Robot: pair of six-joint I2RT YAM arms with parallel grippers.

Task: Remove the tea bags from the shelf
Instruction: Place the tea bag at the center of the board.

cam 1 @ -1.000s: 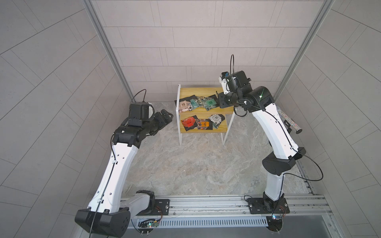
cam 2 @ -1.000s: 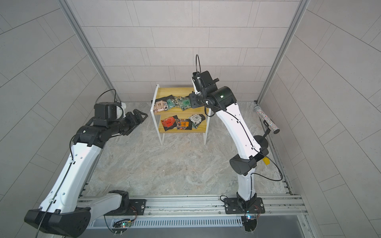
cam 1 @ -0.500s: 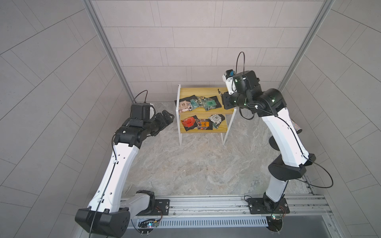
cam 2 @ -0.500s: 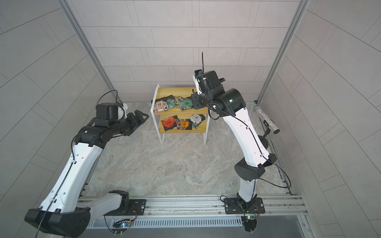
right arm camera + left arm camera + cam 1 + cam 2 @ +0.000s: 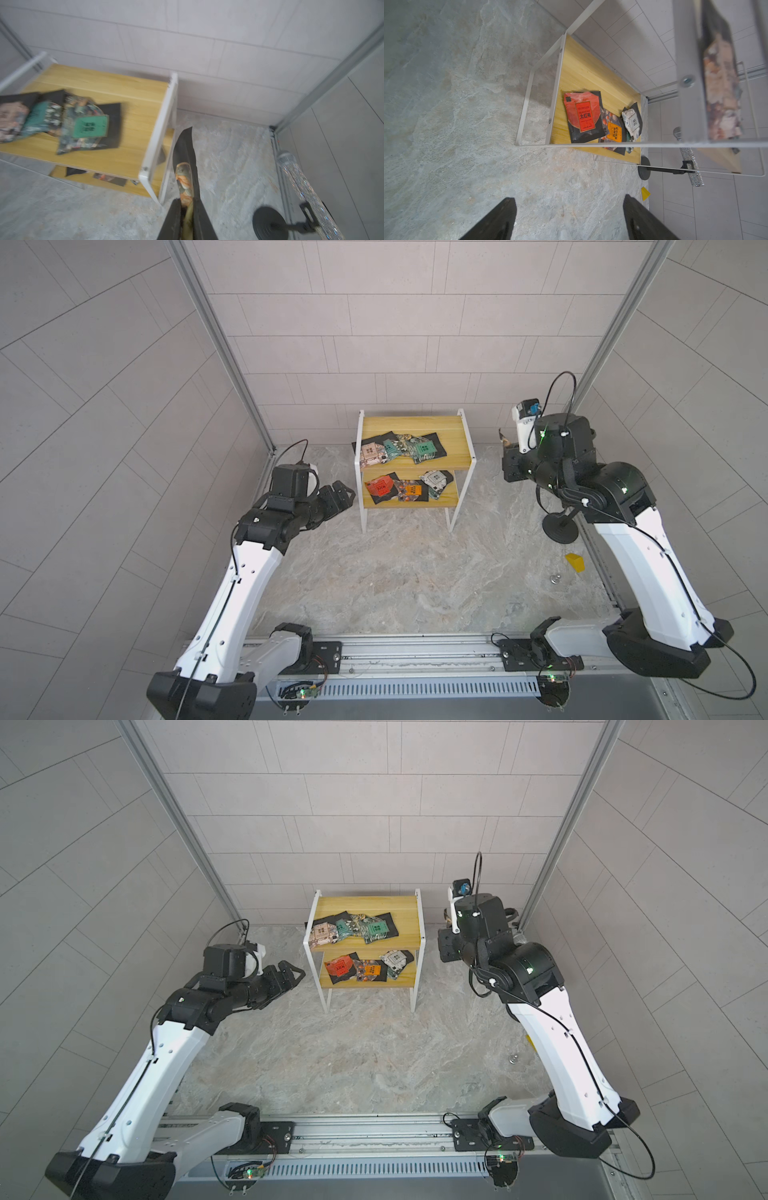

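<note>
The tea bags lie in two heaps on the shelf [image 5: 415,427], which stands at the far middle of the floor against the wall. An overlapping upper cluster [image 5: 397,450] with tan and teal labels sits on the top board. A lower cluster [image 5: 405,488] with red, orange and white labels sits on the bottom board.

One held tea bag [image 5: 185,178] is off the shelf, just right of its near right post and turned edge-on. Only the right wrist view shows it plainly; in both top views the arm hides nearly all of it. The left wrist view alone looks under the top board, where the red sachet [image 5: 582,115] overlaps the orange sachet [image 5: 614,129].

The right gripper [image 5: 187,204] is pinched narrow on the held tea bag's end. The left gripper [image 5: 569,198] stands wide apart and empty over bare floor left of the shelf, touching nothing.

At the far right are the black stand [image 5: 268,224], its glittery tube [image 5: 299,187] and a yellow block [image 5: 574,562].
</note>
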